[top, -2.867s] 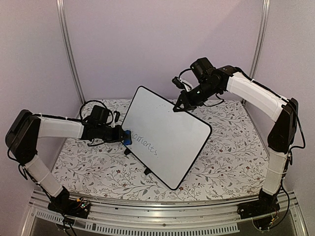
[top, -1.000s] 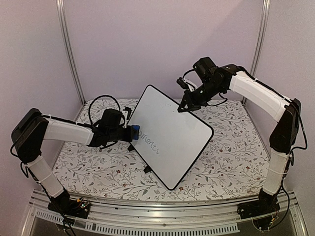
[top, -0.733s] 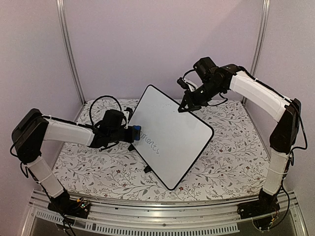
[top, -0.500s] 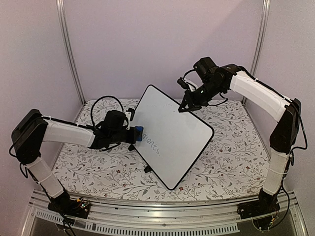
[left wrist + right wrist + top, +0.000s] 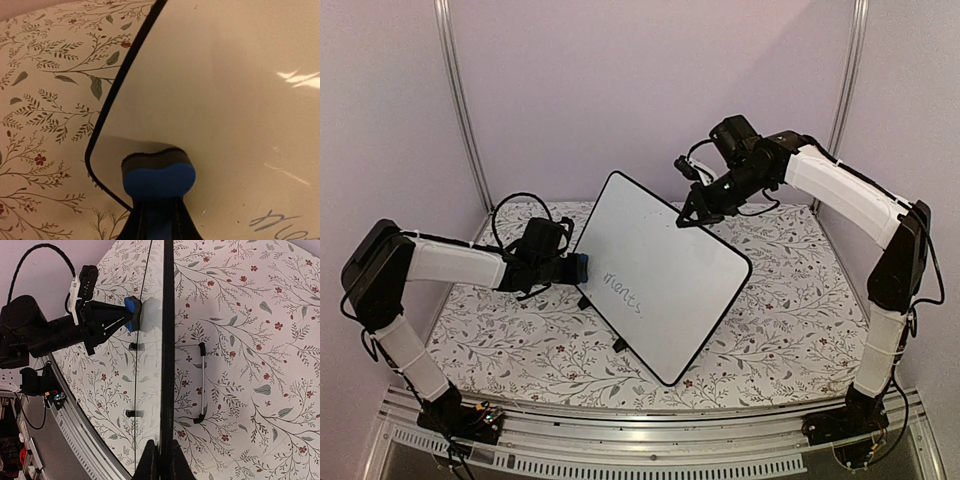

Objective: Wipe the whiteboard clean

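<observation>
The whiteboard [image 5: 665, 265] stands tilted on the table, with grey handwriting [image 5: 623, 290] near its lower left. My left gripper [image 5: 569, 269] is shut on a small blue eraser [image 5: 580, 268], whose dark felt face presses against the board's left corner. In the left wrist view the eraser [image 5: 158, 175] sits on the whiteboard [image 5: 225, 90] just inside the black frame, and the handwriting [image 5: 280, 223] shows at lower right. My right gripper [image 5: 688, 218] is shut on the board's top edge. In the right wrist view the gripper [image 5: 161, 462] pinches the whiteboard [image 5: 167, 340], seen edge-on.
A floral cloth [image 5: 500, 340] covers the table. The board's small black feet [image 5: 619, 346] rest on it, and a wire prop [image 5: 201, 382] lies behind the board. An aluminium rail [image 5: 650, 455] runs along the near edge, with upright posts [image 5: 460, 100] at the back.
My left gripper slid the eraser right over the start of the writing, then back left to the board's edge. The first letters are wiped away. The right gripper kept its hold.
</observation>
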Robot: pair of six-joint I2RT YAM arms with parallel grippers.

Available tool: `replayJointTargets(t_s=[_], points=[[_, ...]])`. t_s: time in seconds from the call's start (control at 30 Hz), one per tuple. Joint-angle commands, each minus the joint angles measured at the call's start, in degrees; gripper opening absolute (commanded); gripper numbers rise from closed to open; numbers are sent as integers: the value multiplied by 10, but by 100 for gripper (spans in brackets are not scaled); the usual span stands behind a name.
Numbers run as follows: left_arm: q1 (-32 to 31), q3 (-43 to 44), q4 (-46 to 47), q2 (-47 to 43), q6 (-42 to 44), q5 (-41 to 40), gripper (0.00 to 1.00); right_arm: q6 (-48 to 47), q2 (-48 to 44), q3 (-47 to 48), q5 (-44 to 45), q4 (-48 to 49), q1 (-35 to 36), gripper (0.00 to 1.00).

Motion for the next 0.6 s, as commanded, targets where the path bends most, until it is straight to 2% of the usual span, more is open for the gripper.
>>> replayJointTargets(t_s=[0.0,0.17,0.3,0.57], points=[[46,6,-25,7,18,3,0,-73,13,-6,3,-9,23,0],[50,22,-13,21,36,36,0,-72,13,-6,3,-9,23,0],[35,-1,25,13,36,75,0,-73,11,-8,5,-9,23,0],[-16,-56,105,-1,31,73,0,-72,14,-5,4,-11,23,0]])
